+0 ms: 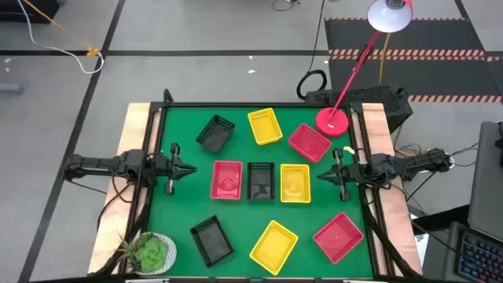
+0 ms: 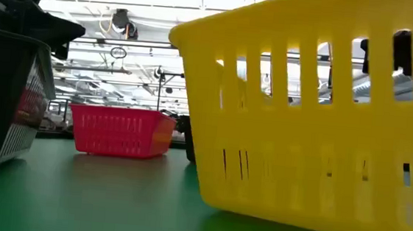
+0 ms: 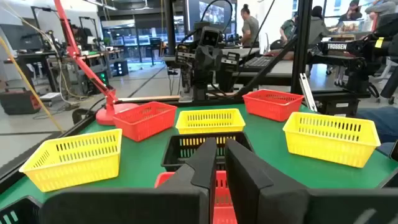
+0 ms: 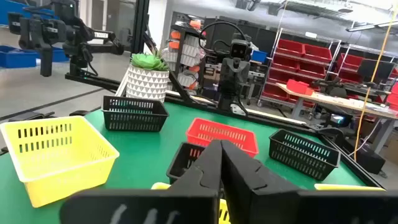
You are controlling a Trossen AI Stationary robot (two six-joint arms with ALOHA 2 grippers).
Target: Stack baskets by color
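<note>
We see the left pincer (image 1: 191, 169) nearly clenched and the right pincer (image 1: 320, 174) clenched, both empty, flanking the baskets (image 1: 260, 181) between them.

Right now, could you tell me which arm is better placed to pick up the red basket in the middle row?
Left, probably: its end effector sits just beside that red basket, while the right end effector has the black and yellow baskets between.

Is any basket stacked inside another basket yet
No, in the high view all nine baskets lie separately on the green table.
</note>
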